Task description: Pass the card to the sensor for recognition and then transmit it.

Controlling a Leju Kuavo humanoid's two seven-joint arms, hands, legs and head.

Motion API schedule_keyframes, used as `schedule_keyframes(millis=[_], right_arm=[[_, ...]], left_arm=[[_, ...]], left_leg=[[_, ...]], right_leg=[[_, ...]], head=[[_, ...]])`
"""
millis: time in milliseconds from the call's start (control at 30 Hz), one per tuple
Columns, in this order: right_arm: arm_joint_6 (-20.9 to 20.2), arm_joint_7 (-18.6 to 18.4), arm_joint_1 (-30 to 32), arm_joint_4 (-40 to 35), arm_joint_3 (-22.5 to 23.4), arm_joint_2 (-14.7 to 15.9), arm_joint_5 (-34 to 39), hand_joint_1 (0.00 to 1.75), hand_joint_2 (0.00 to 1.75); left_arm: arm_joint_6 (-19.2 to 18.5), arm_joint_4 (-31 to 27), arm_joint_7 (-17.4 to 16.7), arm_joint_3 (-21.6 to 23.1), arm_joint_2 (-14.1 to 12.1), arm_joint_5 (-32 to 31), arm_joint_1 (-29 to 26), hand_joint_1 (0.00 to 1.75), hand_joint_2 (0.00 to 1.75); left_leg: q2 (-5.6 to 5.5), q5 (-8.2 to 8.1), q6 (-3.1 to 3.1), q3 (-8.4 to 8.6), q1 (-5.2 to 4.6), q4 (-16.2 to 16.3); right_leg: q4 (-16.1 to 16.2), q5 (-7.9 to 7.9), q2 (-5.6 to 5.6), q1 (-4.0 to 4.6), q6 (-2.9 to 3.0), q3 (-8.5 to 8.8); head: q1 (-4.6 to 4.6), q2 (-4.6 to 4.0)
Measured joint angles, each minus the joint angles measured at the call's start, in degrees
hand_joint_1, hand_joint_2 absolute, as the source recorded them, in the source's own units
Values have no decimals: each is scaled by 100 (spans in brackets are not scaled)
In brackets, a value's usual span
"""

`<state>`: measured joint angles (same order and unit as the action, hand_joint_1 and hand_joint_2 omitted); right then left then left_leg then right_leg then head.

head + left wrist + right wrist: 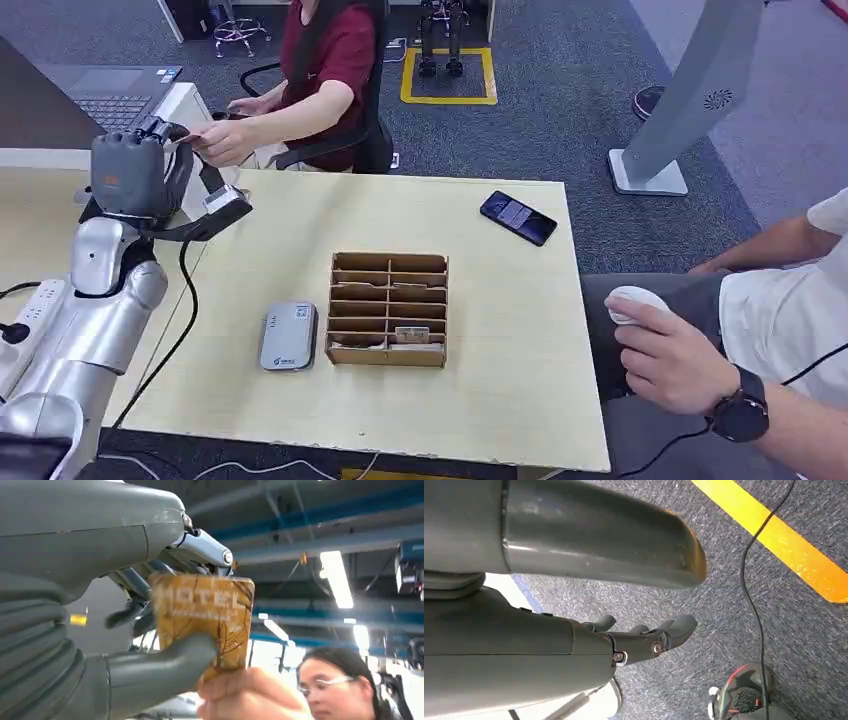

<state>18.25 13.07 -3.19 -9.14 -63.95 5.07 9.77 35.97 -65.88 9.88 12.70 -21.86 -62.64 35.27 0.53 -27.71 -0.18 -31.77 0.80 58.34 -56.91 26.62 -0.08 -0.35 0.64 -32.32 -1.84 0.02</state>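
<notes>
L hand (135, 172) is raised past the far-left corner of the desk (500, 400), well left of and beyond the card box (388, 309). In the L wrist view its thumb and fingers (150, 667) pinch the card (202, 620), an orange-brown one w/ "HOTEL" printed on it. A person's hand (250, 695) grips the same card's free edge; in the head view that person's hand (222, 142) meets the robot's at the desk corner, person seated in a chair beyond. Both hold it at once.

R hand (644, 640) hangs over grey carpet (734, 605), fingers loosely apart, nothing in it.

Card box: brown, slotted, mid-desk, w/ a few cards in the near slots. Sensor (289, 336), a grey reader, sits just left of the box. Dark phone (517, 217) lies beyond the box to the right, near the far edge. Laptop (118, 92) is far left of the box, behind the L hand. Another person sits right of the box w/ a hand on a white mouse (636, 300).
</notes>
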Motion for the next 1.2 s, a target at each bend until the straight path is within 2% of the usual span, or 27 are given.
schedule_keyframes(millis=[333, 367, 400, 433, 533, 600, 700, 767, 867, 933, 1067, 1200], right_arm=[[0, 0, 0, 0, 0, 2, -2, 0, 0], [0, 0, 0, 0, 0, 2, -2, 0, 0], [0, -2, 0, 0, 0, 2, -4, 0, 0], [0, -7, -1, 0, 0, 2, -4, 0, 0], [0, -9, -2, 0, 0, 2, -2, 0, 0], [4, -7, -2, 0, 0, 2, 24, 0, 0], [11, 0, 5, 0, 0, 9, 44, 0, 0], [20, 18, 4, 0, 0, 13, 83, 0, 0], [17, 13, 48, 9, 0, 31, 155, 0, 0], [15, -4, 94, 20, 2, 48, 192, 0, 0], [0, -50, 131, 68, 26, 79, 312, 0, 0], [0, -44, 126, 101, 59, 94, 404, 0, 0]], left_arm=[[-261, 194, 116, 125, 87, 343, 100, 0, 175], [-324, 208, 122, 133, 87, 354, 107, 0, 0], [-400, 221, 124, 151, 87, 384, 116, 0, 0], [-499, 223, 122, 168, 90, 446, 123, 0, 175], [-888, 223, 144, 225, 103, 653, 151, 0, 175], [-1236, 199, 310, 271, 72, 971, 153, 0, 175], [-1487, 85, 388, 295, 15, 1234, 142, 0, 175], [-1989, -117, 554, 302, -96, 1674, 51, 0, 175], [-2963, -837, 812, 302, -347, 2557, -369, 0, 175], [-3368, -1459, 922, 302, -529, 2846, -805, 0, 175], [-3658, -2598, 975, 397, -719, 2681, -1550, 0, 175], [-3906, -3343, 1088, 684, -752, 3001, -1931, 0, 175]], left_leg=[[0, 0, 0, 0, 0, 0], [0, 0, 0, 1, 0, 0], [0, 0, 0, 0, 0, 0], [0, 0, 0, 0, 1, 0], [0, 0, 0, -1, 1, 0], [1, 0, 0, -2, 1, 0], [0, 0, 0, -3, 1, 0], [3, 0, 0, -4, 1, 0], [13, -3, 0, -4, 1, 0], [14, -5, 0, -6, 0, -1], [11, -8, 4, -18, 0, -1], [9, -7, 4, -21, -2, 0]], right_leg=[[0, 0, 0, 0, 0, 0], [0, 0, 0, 0, 0, -1], [0, 0, 0, 0, 0, -1], [0, 0, 0, 0, 0, -1], [-1, 0, 0, 0, 0, 0], [-1, 0, 0, 0, 0, 0], [-1, 0, 0, 0, 0, -1], [-2, 0, 1, 0, 0, -1], [-2, 1, 11, -1, 0, -3], [-1, 4, 14, -1, 0, -7], [2, 7, 11, 0, -5, -15], [2, 5, 8, -2, -6, -15]], head=[[2, -2], [0, -2], [0, 0], [0, -2], [0, 0], [0, 0], [2, -2], [0, 0], [2, -2], [0, -2], [0, 0], [0, 0]])
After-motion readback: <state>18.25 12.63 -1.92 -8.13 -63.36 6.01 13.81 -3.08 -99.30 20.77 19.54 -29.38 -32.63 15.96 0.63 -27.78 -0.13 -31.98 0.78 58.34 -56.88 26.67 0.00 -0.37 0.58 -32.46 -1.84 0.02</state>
